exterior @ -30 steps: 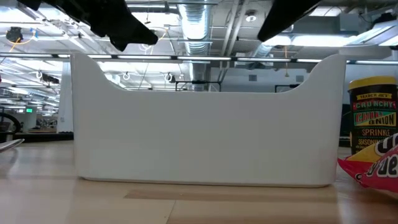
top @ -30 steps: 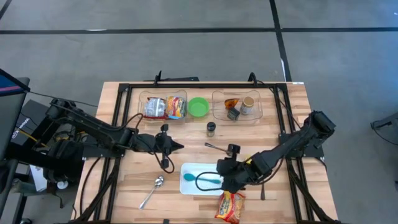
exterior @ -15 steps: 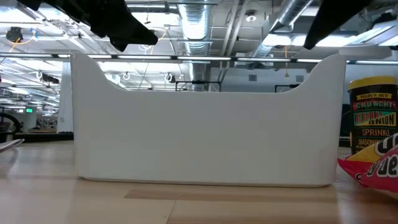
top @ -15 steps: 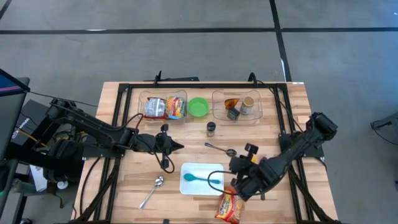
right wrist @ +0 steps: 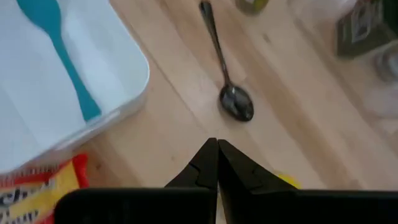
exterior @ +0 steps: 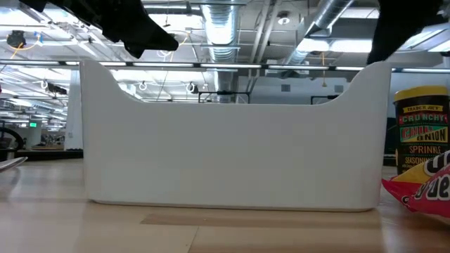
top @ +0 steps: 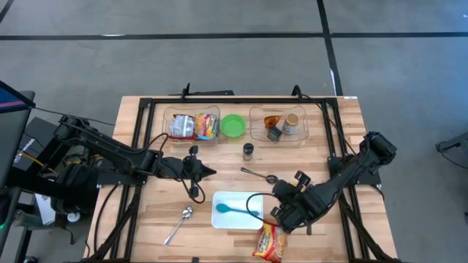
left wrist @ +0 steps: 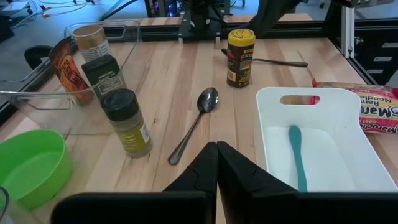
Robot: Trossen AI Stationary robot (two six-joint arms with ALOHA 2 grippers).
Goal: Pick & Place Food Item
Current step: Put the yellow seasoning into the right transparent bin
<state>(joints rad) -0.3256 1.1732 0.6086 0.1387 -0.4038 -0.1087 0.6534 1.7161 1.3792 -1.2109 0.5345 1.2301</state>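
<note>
From above: my right gripper (top: 280, 212) has pulled off the white rectangular plastic tray (top: 219, 215) and now sits just beside its 3 o'clock edge; a second ago it was over the tray. Fingers together, nothing in them. The teal plastic spoon (top: 232, 210) lies in the tray, handle toward 3 o'clock, so that drop reads as done. The orange-yellow ramen noodle packet (top: 270, 243), my guess for the food item, lies flat on the table at 5 o'clock of the tray, just beside my right gripper at its 6 o'clock, untouched. My left gripper (top: 208, 172) hangs parked at 11 o'clock of the tray, unmoved, fingers together, empty.

Table level: the tray wall fills the picture; the packet's corner (exterior: 422, 186) rests on the wood at 3 o'clock, in front of a yellow-labelled dark seasoning jar (exterior: 420, 133). The dark arm overhead has slid further toward 3 o'clock.

Left wrist: own fingers closed to a point, spoon (left wrist: 298, 158) in the tray, packet (left wrist: 373, 109) beyond its far rim.

Right wrist: closed fingers over bare wood near a metal spoon (right wrist: 225, 93); the tray corner (right wrist: 134, 74) and the packet's edge (right wrist: 37, 193) show.

Next, I judge: open up, swing to the packet, grip it.
</note>
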